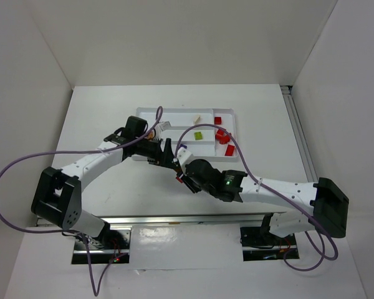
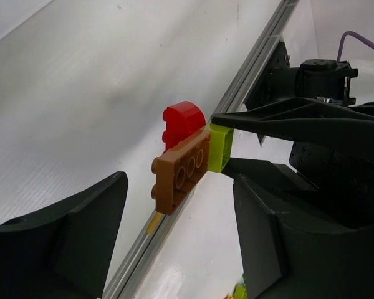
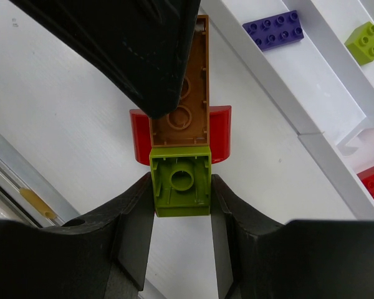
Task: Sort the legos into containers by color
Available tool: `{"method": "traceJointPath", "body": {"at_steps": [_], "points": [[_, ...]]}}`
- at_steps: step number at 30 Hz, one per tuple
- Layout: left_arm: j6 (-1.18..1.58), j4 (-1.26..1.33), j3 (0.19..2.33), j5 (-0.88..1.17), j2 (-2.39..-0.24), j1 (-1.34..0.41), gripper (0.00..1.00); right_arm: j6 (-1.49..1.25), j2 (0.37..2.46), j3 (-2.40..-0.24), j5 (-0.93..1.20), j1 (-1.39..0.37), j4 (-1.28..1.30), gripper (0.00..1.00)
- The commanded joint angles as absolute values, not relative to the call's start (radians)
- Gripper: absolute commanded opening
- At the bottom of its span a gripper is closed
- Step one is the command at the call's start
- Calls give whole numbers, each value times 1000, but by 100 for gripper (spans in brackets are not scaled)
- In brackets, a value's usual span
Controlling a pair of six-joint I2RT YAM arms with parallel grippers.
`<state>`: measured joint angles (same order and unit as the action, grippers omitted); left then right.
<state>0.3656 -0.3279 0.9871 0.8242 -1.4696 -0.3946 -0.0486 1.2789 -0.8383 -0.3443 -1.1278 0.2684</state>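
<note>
- The right hand (image 3: 181,190) is clamped on the lime green brick (image 3: 181,180), which is one end of a joined stack held off the surface (image 1: 93,118) on the near side of the tray (image 1: 146,114).
- The orange-brown plate (image 3: 188,99), with the red piece (image 3: 222,128) behind it, runs lengthwise straight away from the right hand, toward the left hand (image 2: 177,187).
- The left hand's fingers stand apart, flanking the plate. Closing across its width looks like the move to pull it free.

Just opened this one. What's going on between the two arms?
The right gripper has its jaws shut on the lime green brick, which is stuck to an orange-brown plate and a red piece. The left gripper, jaws open, sits right at the plate, seemingly to pull the stack apart. Beyond them, the white tray already holds red bricks and a blue-purple plate.
</note>
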Motion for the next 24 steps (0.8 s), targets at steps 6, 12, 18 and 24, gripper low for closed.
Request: {"method": "traceJointPath", "body": {"at_steps": [6,12,18,24], "points": [[354,-267,983,877,-1477,-417,69,-60,1279,-841,-374,-1123,199,33],[354,-256,983,877,-1509,-426,57,-51,1310,-821,-385,-1123,169,33],[373,-224,971,847,-1542,-436,46,-51,1342,-799,-376,-1095,124,33],[382,-215,980,815,-1569,-436,6,-51,1351,-799,-376,-1095,103,33]]}}
